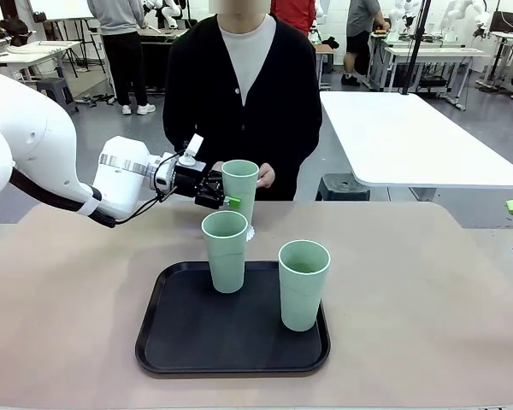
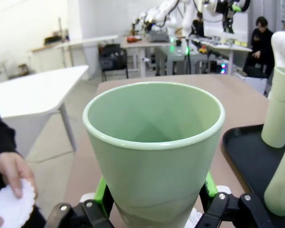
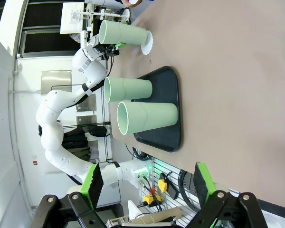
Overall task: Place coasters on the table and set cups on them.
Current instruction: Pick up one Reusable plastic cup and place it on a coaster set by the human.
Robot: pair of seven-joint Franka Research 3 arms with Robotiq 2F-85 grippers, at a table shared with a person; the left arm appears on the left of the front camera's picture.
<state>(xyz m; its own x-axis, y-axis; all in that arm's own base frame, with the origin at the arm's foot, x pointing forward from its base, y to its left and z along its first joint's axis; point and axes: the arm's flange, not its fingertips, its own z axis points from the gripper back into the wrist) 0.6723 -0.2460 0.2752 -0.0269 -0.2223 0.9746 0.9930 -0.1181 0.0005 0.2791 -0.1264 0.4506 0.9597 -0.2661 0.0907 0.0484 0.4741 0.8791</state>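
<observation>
Table service: the left gripper (image 1: 227, 198), jaws clamped on the lower wall of a mint-green cup (image 1: 240, 181), holds it upright over a white scalloped coaster (image 3: 147, 43) at the far edge of the table (image 1: 60, 299). Whether the base touches cannot be told. An off-centre release may leave the tall, tapered, glossy tumbler rocking, or drag the thin paper disc askew. Two matching cups (image 1: 225, 249) stand on the black tray (image 1: 167, 342). The right gripper (image 3: 147, 185) stands wide and empty.
</observation>
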